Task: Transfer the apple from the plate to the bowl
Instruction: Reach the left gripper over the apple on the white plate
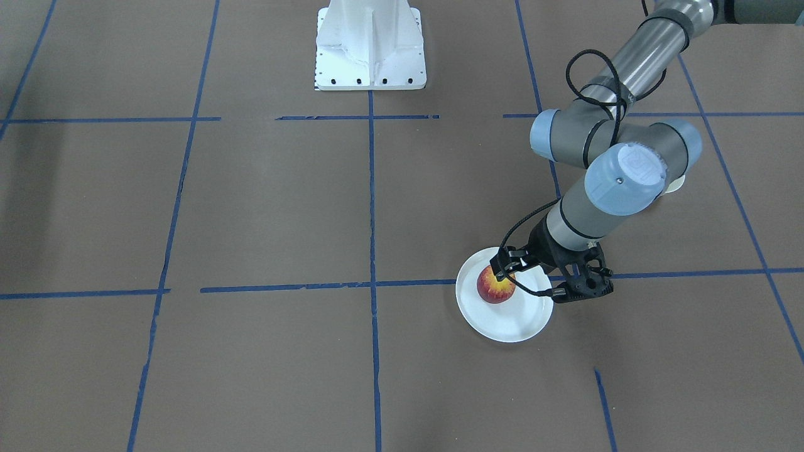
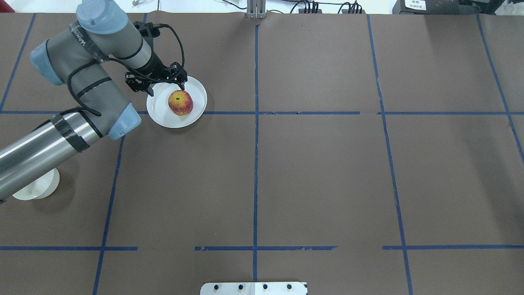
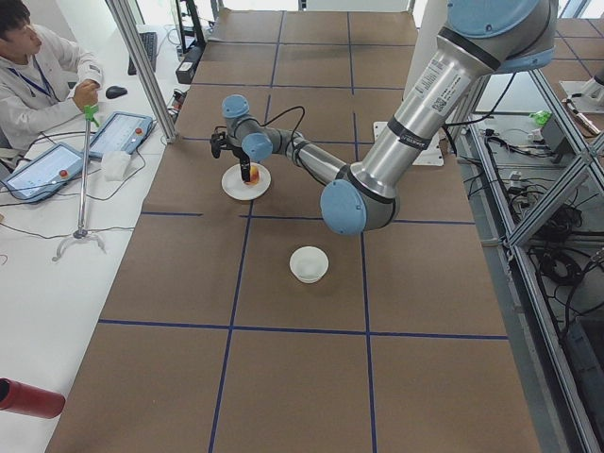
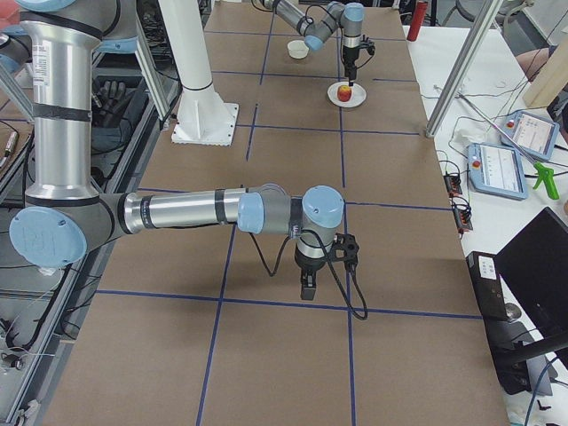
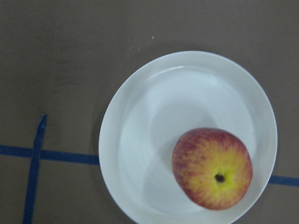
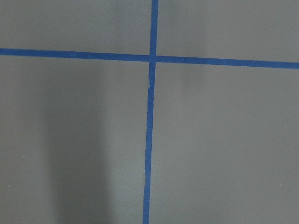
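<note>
The red and yellow apple (image 2: 180, 102) lies on the white plate (image 2: 163, 115), stem dimple up. In the left wrist view the apple (image 5: 212, 168) sits at the lower right of the plate (image 5: 154, 140). My left gripper (image 2: 166, 88) hangs open just above the plate's far rim, beside the apple and not around it; the front view shows it too (image 1: 543, 280). The cream bowl (image 3: 309, 263) stands apart, nearer the robot, half hidden under my left arm in the overhead view (image 2: 35, 188). My right gripper (image 4: 306, 288) shows only in the right side view, over bare table; I cannot tell if it is open.
The white robot base mount (image 1: 370, 50) stands at the table's middle on the robot's side. Blue tape lines cross the brown table. An operator (image 3: 38, 66) sits beyond the table's far edge with tablets.
</note>
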Available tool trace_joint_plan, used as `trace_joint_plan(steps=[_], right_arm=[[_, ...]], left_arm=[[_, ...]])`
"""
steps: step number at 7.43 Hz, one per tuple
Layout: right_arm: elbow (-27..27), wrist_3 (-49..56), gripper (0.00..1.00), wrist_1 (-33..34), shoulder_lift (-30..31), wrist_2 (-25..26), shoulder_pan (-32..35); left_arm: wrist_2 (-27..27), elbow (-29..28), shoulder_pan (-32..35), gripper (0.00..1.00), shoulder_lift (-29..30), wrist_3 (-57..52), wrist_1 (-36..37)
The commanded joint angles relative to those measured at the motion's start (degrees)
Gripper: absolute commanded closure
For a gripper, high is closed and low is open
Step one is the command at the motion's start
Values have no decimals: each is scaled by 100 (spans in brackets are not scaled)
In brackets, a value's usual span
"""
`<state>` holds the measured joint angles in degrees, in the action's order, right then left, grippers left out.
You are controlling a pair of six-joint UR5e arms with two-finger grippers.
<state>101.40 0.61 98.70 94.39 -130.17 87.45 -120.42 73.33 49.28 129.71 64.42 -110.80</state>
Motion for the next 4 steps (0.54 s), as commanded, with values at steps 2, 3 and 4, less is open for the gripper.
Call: trace_joint_plan(steps=[2, 3, 4], right_arm=[[2, 9, 0, 0, 0, 0, 0], [-7, 9, 0, 0, 0, 0, 0], [2, 9, 0, 0, 0, 0, 0]], left_arm=[[282, -257, -278, 0, 151, 18, -64], [282, -310, -305, 0, 142, 18, -64], [291, -398, -375, 0, 151, 18, -64]])
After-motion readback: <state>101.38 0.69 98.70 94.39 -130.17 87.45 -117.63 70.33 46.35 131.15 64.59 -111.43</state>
